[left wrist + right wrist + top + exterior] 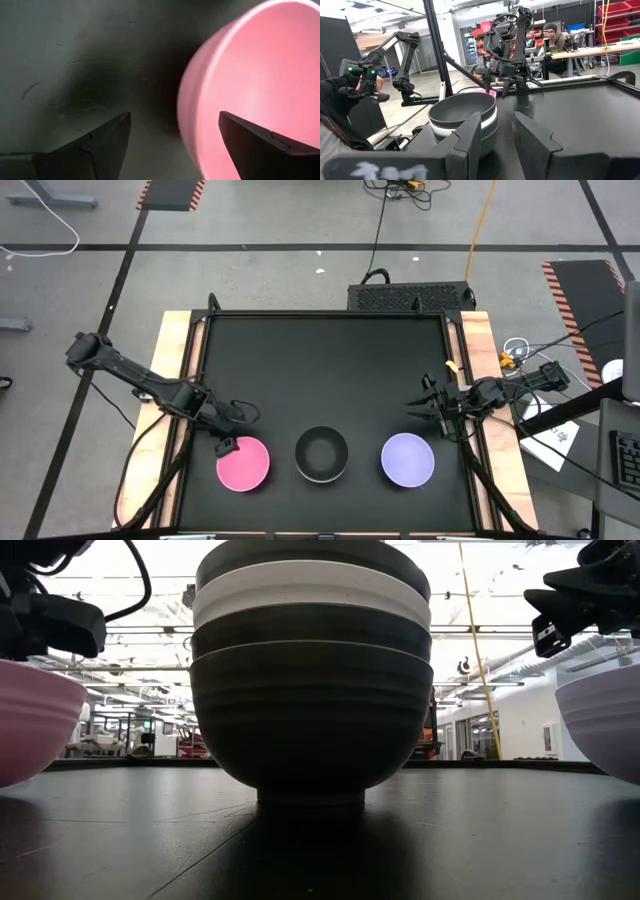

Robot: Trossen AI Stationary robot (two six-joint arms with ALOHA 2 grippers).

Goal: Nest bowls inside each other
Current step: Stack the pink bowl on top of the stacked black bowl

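Note:
Three bowl groups stand in a row near the table's near edge. The pink bowl (243,464) is on the left. In the middle is a nested stack (321,454) whose walls read black, black, white, black from the bottom up (310,670). The lavender bowl (408,459) is on the right. My left gripper (224,445) is open over the pink bowl's far-left rim (186,115), with one finger outside the wall and one inside; no touch shows. My right gripper (425,406) is open, just beyond the lavender bowl's far side and above the table.
A raised dark frame (200,330) borders the black table top, with wooden strips outside it. The far half of the table holds no objects. In the right wrist view, a person (335,115) stands beyond the table's left side and another (552,32) sits at a bench.

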